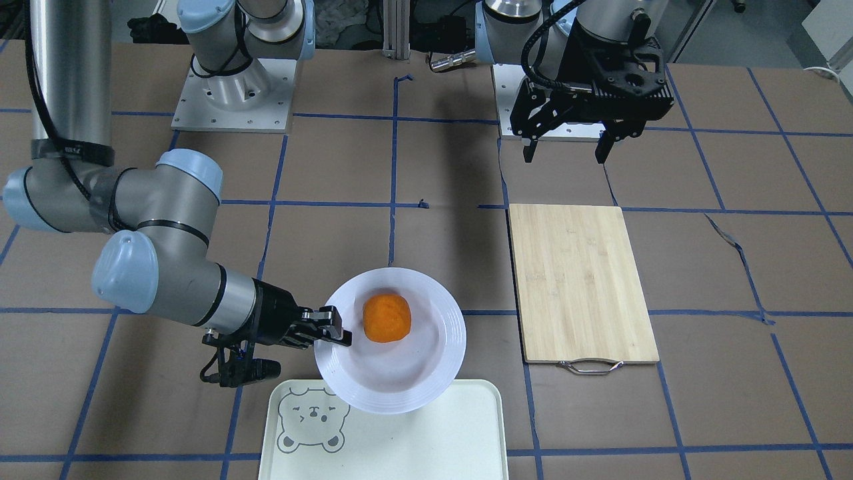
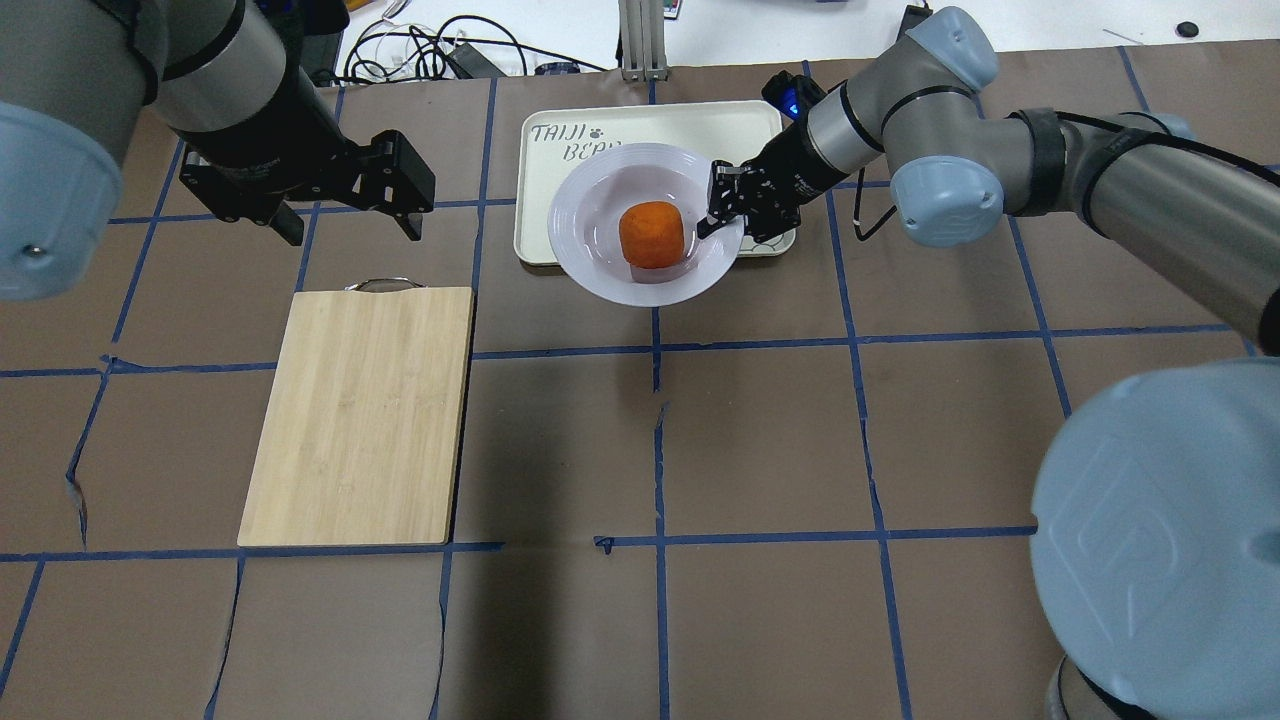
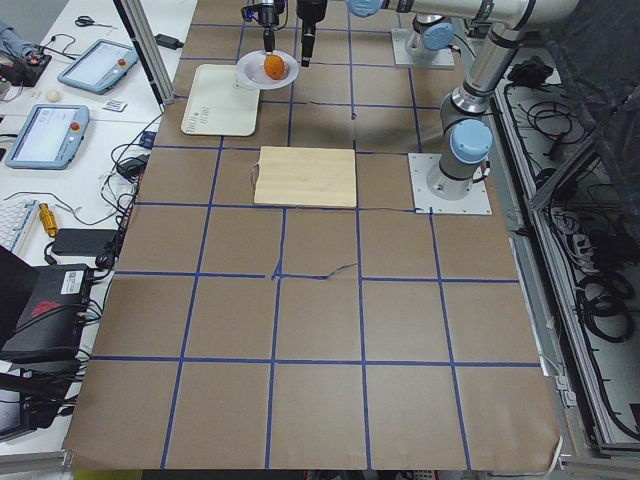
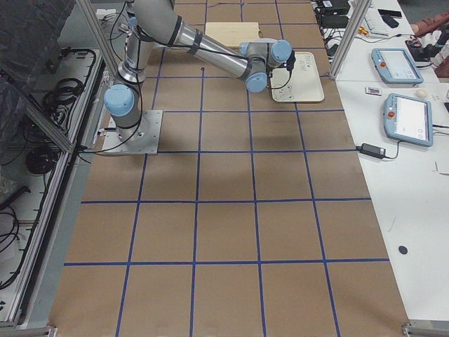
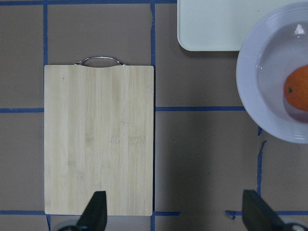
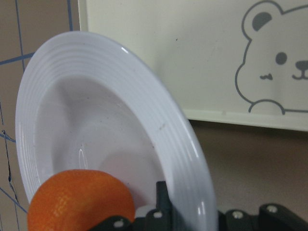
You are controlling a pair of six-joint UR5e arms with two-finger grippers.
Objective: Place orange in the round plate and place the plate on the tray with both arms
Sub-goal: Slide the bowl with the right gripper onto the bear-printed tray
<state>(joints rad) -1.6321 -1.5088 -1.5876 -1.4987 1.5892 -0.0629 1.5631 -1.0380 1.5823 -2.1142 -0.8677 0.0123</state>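
The orange (image 1: 386, 318) (image 2: 651, 234) lies in the bowl of the white round plate (image 1: 440, 373) (image 2: 600, 270). My right gripper (image 1: 336, 330) (image 2: 722, 205) is shut on the plate's rim, one finger inside beside the orange (image 6: 79, 199). The plate (image 6: 120, 96) is tilted and overlaps the edge of the cream tray (image 1: 413, 440) (image 2: 560, 130) near its bear face (image 6: 279, 62). My left gripper (image 1: 566, 150) (image 2: 345, 225) hangs open and holds nothing, high above the cutting board. Its wrist view looks down on part of the plate (image 5: 255, 96).
A bamboo cutting board (image 2: 360, 415) (image 1: 583, 283) with a metal handle (image 1: 590, 365) lies on the robot's left half of the table. Blue tape lines cross the brown table cover. Tablets and cables sit on side benches beyond the tray (image 4: 302, 74).
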